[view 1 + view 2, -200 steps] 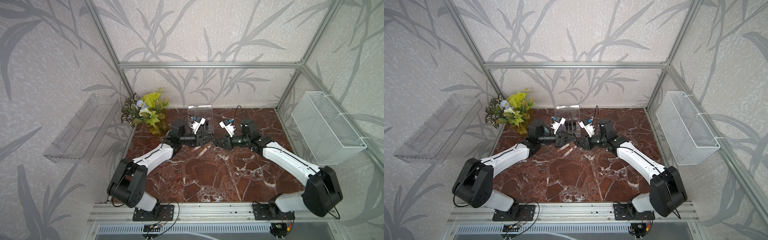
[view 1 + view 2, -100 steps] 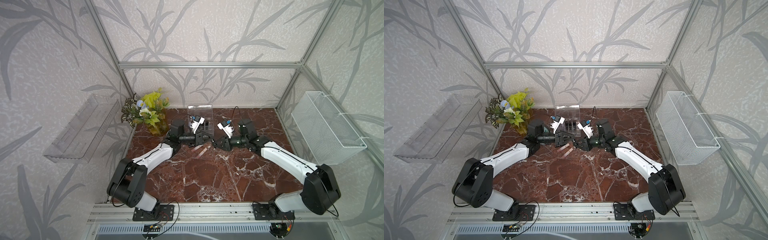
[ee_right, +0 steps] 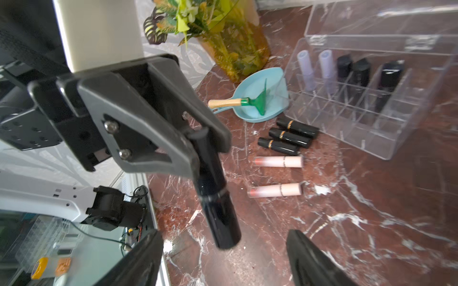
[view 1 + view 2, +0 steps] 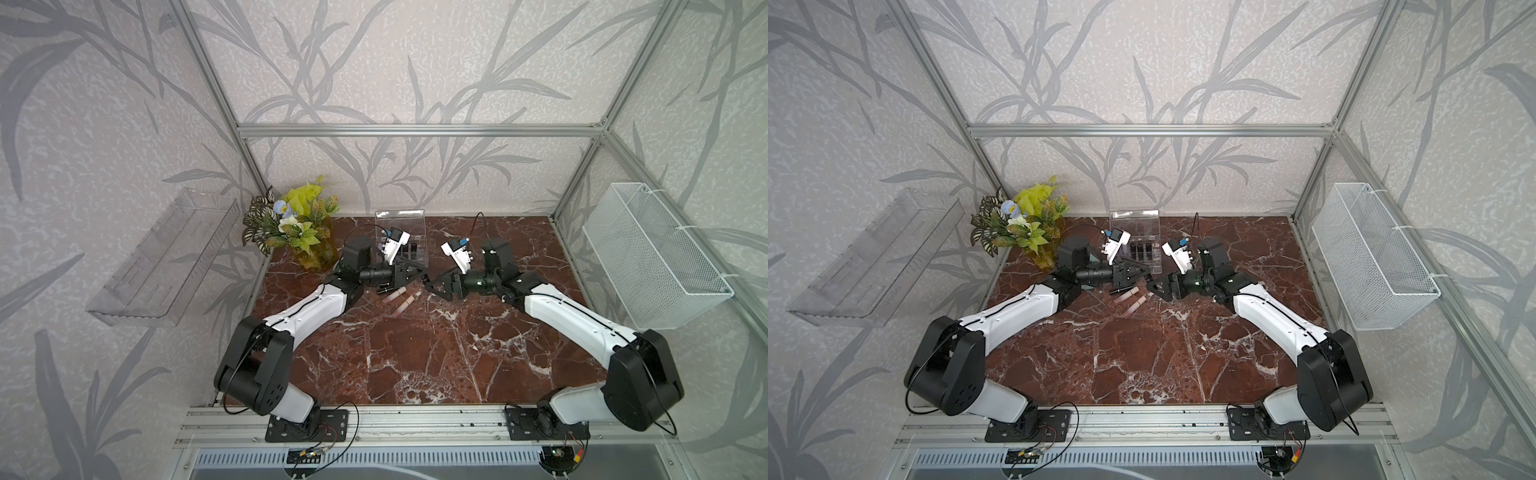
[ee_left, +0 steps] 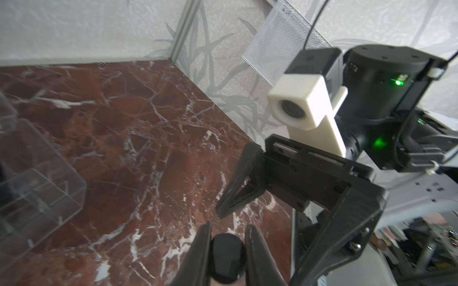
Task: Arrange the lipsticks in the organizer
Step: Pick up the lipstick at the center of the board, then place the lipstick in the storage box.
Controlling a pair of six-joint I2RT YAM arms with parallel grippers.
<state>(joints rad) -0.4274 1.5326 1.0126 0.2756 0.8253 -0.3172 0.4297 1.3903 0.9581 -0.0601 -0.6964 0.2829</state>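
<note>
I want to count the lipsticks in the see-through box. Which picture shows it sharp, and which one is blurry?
Right wrist view: clearest, though white glare streaks the lid of the organizer. Left wrist view: the organizer is blurred, and the held black lipstick looks soft too. Both top views: in focus, but the organizer is tiny.

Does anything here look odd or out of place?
A green toy rake lies in a blue dish beside the organizer, odd among makeup. Five lipsticks lie loose nearby, outside it.
</note>
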